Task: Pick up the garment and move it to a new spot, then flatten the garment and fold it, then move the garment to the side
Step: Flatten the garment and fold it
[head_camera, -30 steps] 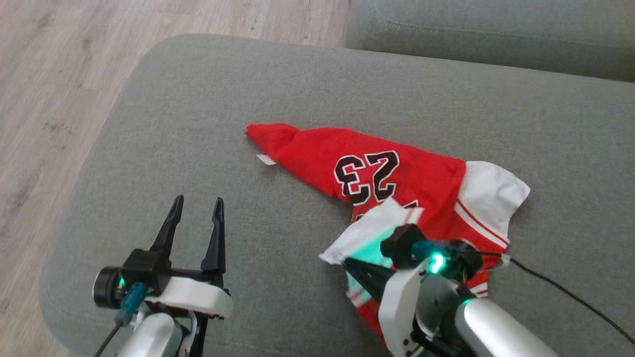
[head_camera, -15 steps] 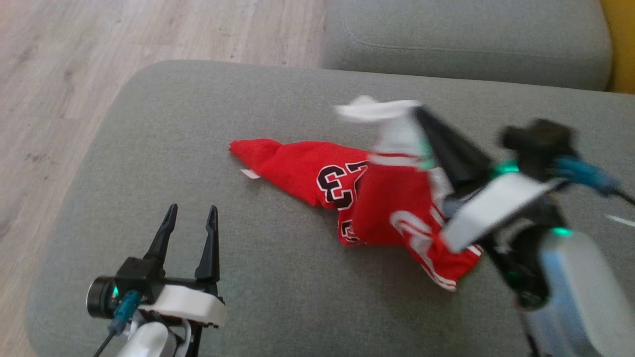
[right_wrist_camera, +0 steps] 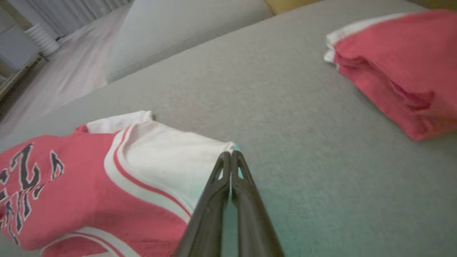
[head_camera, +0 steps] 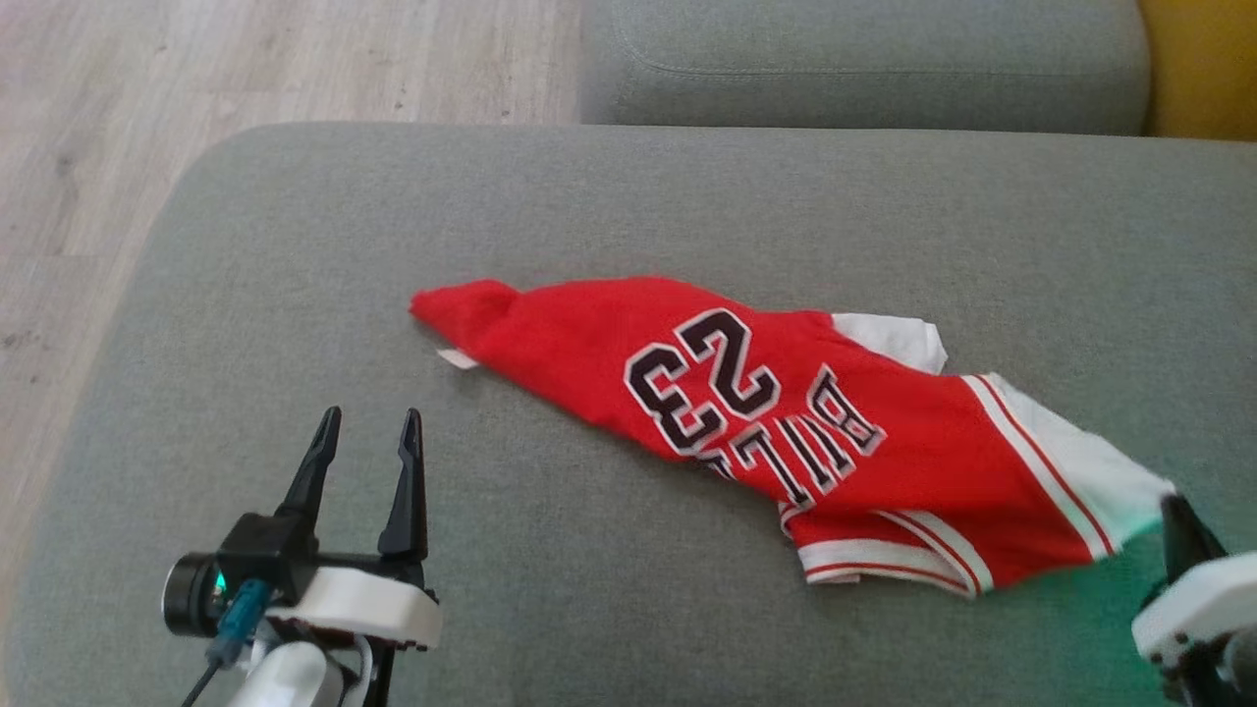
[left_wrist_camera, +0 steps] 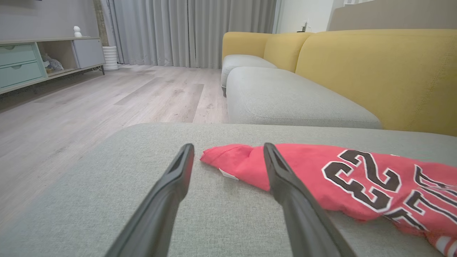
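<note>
The garment (head_camera: 786, 412), a red jersey, lies stretched aslant on the grey cushion (head_camera: 589, 196). The right gripper (right_wrist_camera: 231, 154) is clamped shut at the tip of the white corner (right_wrist_camera: 178, 150), though it is hard to tell whether any cloth sits between its fingers. The left gripper (head_camera: 369, 417) hovers near the red end, fingers spread and holding nothing. To flatten the jersey well, pin that end and draw the corners apart, low and slowly.

I've swung my right gripper (head_camera: 1178, 516) from the middle of the Bulls jersey (head_camera: 746, 393) up over it and out to its white sleeve (head_camera: 1080, 462) corner. The jersey now lies stretched out, its lettering uncovered and the sleeve unfolded flat.
</note>
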Motion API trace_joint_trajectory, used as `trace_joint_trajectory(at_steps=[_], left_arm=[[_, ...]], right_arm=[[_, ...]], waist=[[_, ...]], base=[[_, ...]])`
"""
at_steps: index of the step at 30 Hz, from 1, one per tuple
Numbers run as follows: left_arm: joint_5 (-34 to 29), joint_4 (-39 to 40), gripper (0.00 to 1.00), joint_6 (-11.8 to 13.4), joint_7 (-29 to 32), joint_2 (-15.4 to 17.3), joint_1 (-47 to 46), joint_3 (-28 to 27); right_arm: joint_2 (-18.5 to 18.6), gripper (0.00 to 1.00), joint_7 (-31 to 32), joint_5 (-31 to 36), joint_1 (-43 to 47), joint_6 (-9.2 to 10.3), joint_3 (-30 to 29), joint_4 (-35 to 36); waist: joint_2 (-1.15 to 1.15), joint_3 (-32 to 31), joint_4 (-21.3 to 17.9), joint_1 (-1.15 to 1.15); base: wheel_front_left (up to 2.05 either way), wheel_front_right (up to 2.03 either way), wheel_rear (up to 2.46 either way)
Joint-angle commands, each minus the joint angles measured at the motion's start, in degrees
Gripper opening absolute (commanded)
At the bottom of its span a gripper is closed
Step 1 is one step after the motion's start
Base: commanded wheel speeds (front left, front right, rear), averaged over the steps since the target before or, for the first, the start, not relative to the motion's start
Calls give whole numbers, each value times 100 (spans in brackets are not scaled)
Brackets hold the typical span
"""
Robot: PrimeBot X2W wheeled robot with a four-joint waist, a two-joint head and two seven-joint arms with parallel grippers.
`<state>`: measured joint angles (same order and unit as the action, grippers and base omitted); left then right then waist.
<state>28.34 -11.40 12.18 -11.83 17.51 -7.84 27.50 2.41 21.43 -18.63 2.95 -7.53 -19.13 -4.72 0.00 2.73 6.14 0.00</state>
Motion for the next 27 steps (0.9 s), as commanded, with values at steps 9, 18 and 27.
trace_joint_trajectory(at_steps=[9, 18, 27], left_arm=[[45, 238, 100, 72, 30, 241, -187, -264], [23, 326, 100, 174, 95, 370, -119, -286], [10, 429, 100, 281, 171, 465, -80, -304]], right_arm=[[49, 100, -1359, 501, -371, 4, 59, -98], [70, 100, -1971, 1173, 36, 4, 1224, 1272], [49, 100, -1869, 870, 696, 4, 1761, 1738]], waist=[[0, 55, -144, 0], [0, -8, -228, 0], [0, -32, -283, 0]], base=[[0, 0, 0], [0, 0, 0], [0, 0, 0]])
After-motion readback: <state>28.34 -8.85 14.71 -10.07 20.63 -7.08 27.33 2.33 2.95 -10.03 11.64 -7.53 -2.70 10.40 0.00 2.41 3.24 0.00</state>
